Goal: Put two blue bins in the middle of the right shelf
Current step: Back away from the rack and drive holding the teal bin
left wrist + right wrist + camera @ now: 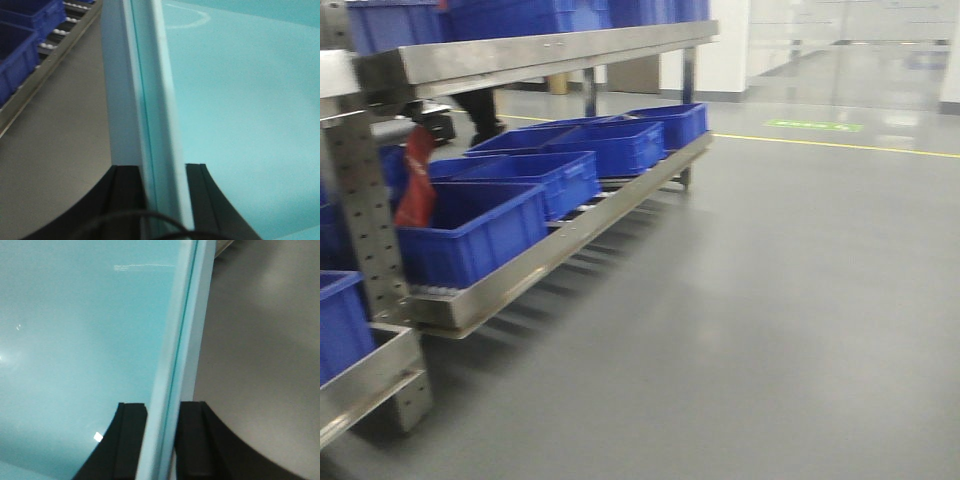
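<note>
The left gripper (161,172) is closed tight on the left wall of the pale bin (240,100), one finger on each side of the rim. The right gripper (162,412) clamps the opposite wall the same way, with the bin held between them above the grey floor (260,365). Ahead on the left stands a steel rack (570,235), its low tier lined with royal-blue bins (470,230). Farther off, a yellow line (840,145) crosses the floor.
</note>
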Action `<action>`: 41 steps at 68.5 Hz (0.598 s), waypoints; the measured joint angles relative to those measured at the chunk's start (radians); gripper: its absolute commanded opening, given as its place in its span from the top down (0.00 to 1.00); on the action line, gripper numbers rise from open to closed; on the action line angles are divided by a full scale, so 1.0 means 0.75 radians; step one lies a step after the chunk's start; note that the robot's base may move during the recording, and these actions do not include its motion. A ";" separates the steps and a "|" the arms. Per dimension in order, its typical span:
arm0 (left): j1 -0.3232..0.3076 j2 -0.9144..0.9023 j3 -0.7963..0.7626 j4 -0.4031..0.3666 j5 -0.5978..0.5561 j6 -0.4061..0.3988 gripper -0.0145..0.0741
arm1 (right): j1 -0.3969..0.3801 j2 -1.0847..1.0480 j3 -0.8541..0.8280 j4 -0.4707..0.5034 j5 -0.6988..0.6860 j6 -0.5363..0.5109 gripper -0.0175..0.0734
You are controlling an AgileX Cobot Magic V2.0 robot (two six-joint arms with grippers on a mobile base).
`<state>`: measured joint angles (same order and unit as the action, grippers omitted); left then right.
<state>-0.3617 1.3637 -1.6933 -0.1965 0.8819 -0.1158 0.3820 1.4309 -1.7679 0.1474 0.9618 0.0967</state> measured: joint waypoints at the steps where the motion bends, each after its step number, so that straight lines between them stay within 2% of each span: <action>1: 0.000 0.000 0.000 0.000 0.000 0.000 0.96 | 0.000 0.000 0.000 0.000 0.000 0.000 0.98; 41: 0.000 0.000 0.000 0.000 0.000 0.000 0.96 | 0.000 0.000 0.000 0.000 0.000 0.000 0.98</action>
<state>-0.3617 1.3637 -1.6933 -0.1965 0.8819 -0.1158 0.3820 1.4309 -1.7679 0.1474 0.9618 0.0967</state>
